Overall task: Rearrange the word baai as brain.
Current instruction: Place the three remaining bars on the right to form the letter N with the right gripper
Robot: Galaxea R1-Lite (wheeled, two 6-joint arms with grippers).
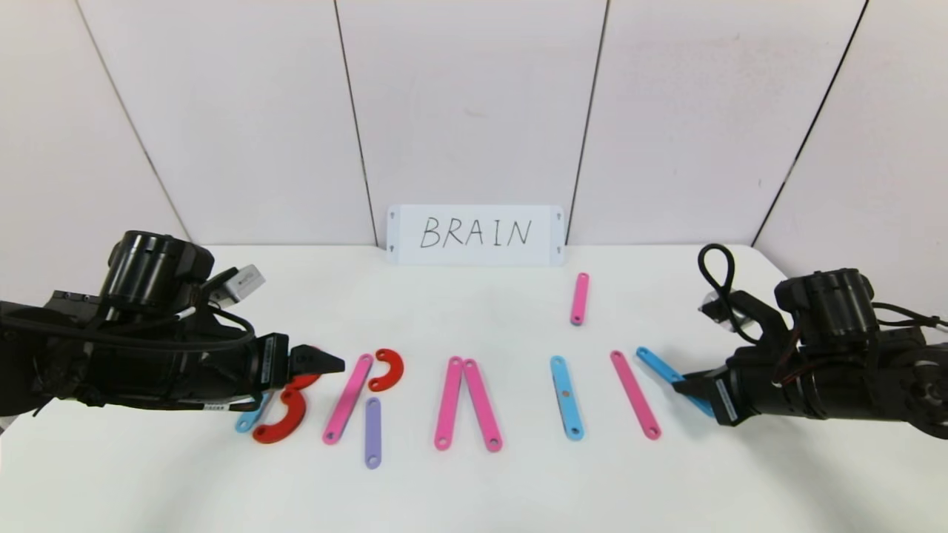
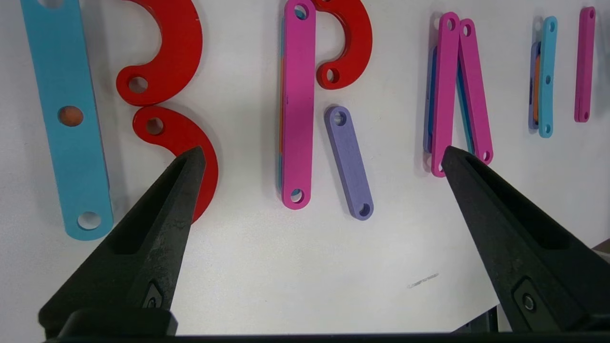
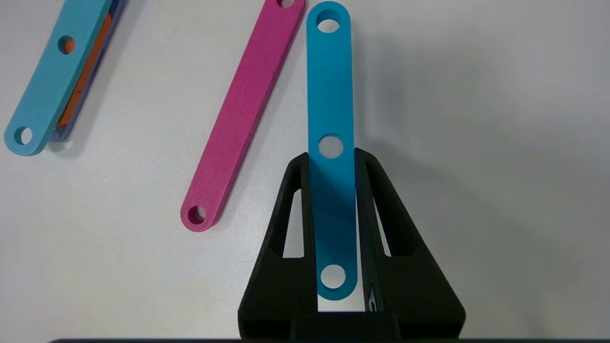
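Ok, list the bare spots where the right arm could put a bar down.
Free: the table in front of the letter row; and behind it, between the BRAIN card and the pink A bars. Crowded: around the right tool, shut on its blue bar.

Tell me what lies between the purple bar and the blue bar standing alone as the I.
In the head view, between the purple bar and that blue bar lie two pink bars, joined at their far ends, plus bare table.

Left claw agape, right claw clamped.
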